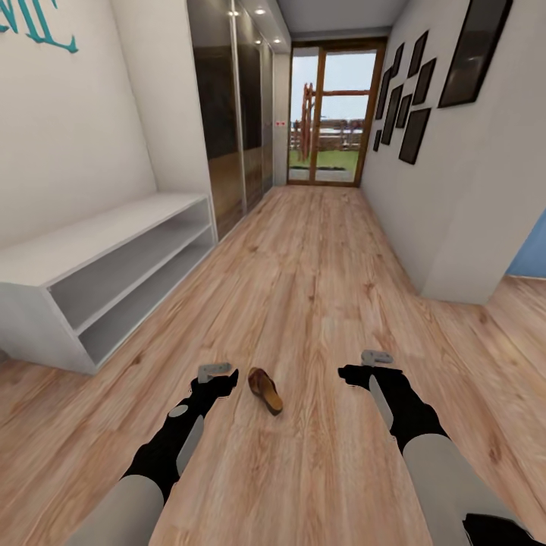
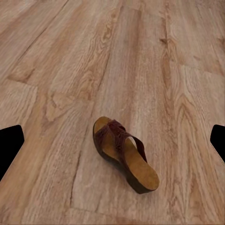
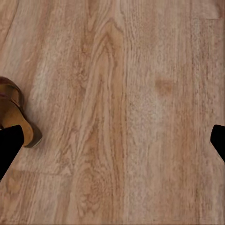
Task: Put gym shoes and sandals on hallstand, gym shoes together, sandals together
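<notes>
Hallstand (image 1: 98, 250) shelves bare, nothing racked yet. One brown sandal (image 1: 265, 390) flat on the plank floor (image 1: 318, 273), just beside the left claw (image 1: 220, 379) and ungripped. Left claw spread apart, right claw (image 1: 356, 373) likewise, holding nothing.

White walls (image 1: 76, 144), dark framed pictures (image 1: 413, 135) right, mirrored wardrobe (image 1: 227, 114) left, glazed door (image 1: 334, 114) at far end

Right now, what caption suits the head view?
Two arms hover over one brown sandal on the wooden floor, empty grey shoe rack at left.
</notes>
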### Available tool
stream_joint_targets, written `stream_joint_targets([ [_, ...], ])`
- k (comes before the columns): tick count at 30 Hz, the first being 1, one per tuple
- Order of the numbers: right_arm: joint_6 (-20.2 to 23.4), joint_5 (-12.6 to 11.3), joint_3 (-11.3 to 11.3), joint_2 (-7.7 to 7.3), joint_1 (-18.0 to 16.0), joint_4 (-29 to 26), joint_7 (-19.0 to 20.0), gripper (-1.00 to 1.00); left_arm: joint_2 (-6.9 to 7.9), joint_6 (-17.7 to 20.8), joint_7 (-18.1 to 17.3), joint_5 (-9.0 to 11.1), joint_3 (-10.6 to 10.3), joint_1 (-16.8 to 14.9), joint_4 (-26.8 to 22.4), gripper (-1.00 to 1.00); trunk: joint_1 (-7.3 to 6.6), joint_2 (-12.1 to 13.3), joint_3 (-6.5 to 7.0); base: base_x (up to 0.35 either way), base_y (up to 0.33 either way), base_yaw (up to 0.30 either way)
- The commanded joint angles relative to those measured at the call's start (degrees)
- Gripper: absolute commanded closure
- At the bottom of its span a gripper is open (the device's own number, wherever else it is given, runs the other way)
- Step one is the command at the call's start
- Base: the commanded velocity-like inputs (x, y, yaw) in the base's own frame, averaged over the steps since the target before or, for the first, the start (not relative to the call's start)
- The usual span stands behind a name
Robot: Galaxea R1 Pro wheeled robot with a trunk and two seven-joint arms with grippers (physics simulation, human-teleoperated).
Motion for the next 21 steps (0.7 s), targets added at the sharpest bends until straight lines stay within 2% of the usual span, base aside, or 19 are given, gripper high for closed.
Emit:
stream_joint_targets([
  [1, 0.27, 0.03, -0.18, 0.06, -0.02, -0.08, -0.03, -1.00, -0.03, 0.06, -0.32, 0.49, 0.13, -0.02, -0.01, -1.00, 0.02, -0.02, -0.05, 0.347, -0.160, 0.000],
  [21, 0.27, 0.03, -0.18, 0.06, -0.02, -0.08, -0.06, -1.00, -0.03, 0.11, -0.32, 0.49, 0.09, -0.02, 0.07, -1.00, 0.02, -0.02, -0.05, 0.334, -0.188, 0.000],
])
